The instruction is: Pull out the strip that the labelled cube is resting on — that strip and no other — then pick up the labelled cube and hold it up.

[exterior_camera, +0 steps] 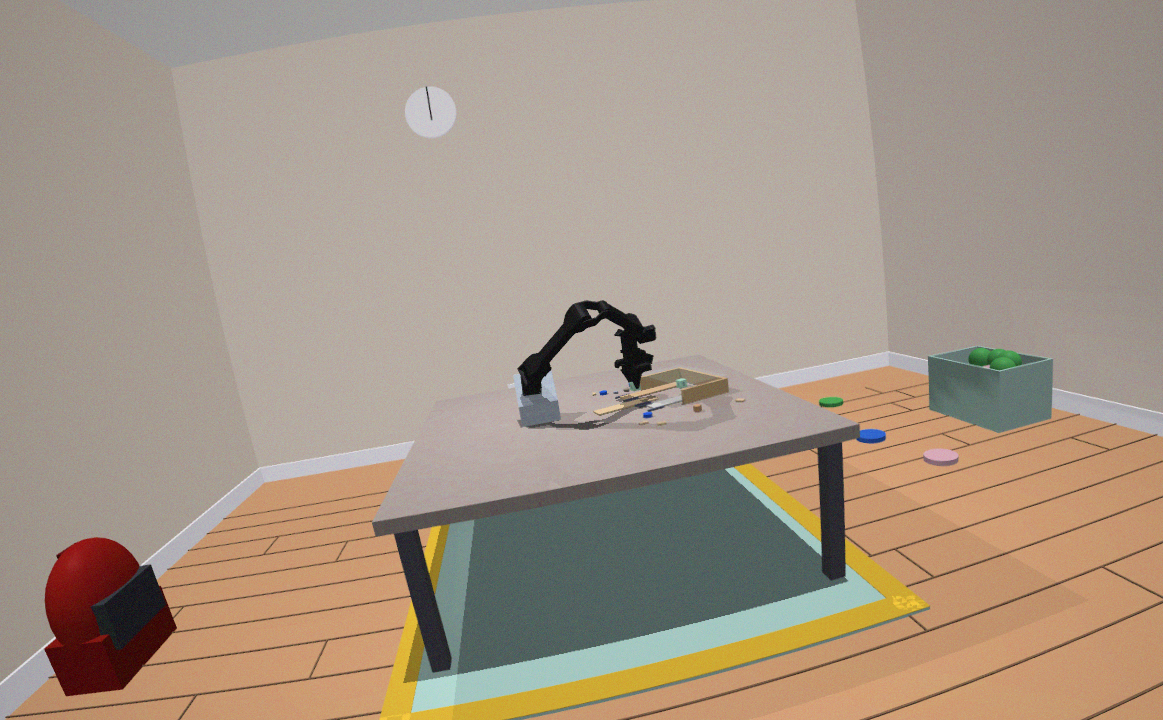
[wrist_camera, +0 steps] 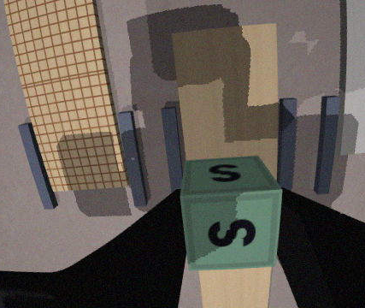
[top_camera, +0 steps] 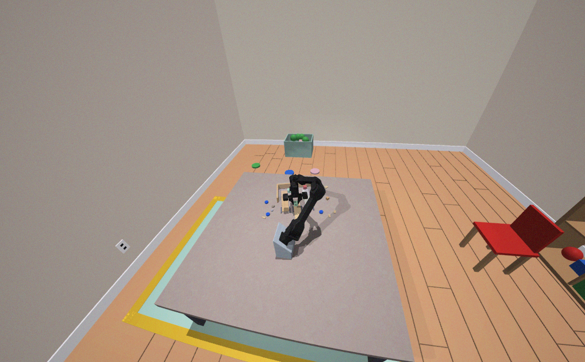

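Wrist: cube [wrist_camera: 232,214] (green) inside pincer [top_camera: 295,203] [exterior_camera: 634,385] [wrist_camera: 225,197]

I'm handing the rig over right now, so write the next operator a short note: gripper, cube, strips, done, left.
Gripper: shut on the green cube labelled S.
Cube: between the fingers, apparently just off the plain wooden strip, which lies below.
Done: cube gripped; the plain strip looks pulled out, its far end bare in the wrist view.
Left: raise the cube higher and hold it up. Leave the grid-patterned wooden strip alone.
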Tool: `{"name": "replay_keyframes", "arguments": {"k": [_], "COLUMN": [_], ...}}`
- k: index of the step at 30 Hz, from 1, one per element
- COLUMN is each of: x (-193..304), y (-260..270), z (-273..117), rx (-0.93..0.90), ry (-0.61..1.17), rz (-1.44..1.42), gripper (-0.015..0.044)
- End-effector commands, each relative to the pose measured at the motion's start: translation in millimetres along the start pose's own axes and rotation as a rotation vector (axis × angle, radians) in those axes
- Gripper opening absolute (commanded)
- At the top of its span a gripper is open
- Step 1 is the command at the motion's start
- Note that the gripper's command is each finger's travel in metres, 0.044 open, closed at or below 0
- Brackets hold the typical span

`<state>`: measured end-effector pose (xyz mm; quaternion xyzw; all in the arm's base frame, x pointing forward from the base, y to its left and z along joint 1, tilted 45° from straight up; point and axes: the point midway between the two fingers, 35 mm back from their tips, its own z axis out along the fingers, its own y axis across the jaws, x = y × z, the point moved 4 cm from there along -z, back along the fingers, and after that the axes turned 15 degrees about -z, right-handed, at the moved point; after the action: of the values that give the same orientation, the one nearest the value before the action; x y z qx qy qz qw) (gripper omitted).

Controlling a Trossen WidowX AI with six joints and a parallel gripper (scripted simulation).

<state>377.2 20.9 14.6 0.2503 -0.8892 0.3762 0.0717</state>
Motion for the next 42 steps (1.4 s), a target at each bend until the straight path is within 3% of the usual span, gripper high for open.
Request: {"name": "replay_keyframes", "arguments": {"k": [1, 20, 29, 42], "x": [7.9, 63.8, 64.0, 64.1], "y": [4.4, 36.8, 37.0, 37.0], "z": [-1.4, -0.5, -35.7, -36.7], "rx": [-0.005, -0.007, -0.008, -0.008], "ry": [0.000, 0.002, 0.001, 0.001], "rz": [0.007, 0.004, 0.004, 0.004], "gripper": [0.0000, 0.0000, 0.0000, 0.0000]}}
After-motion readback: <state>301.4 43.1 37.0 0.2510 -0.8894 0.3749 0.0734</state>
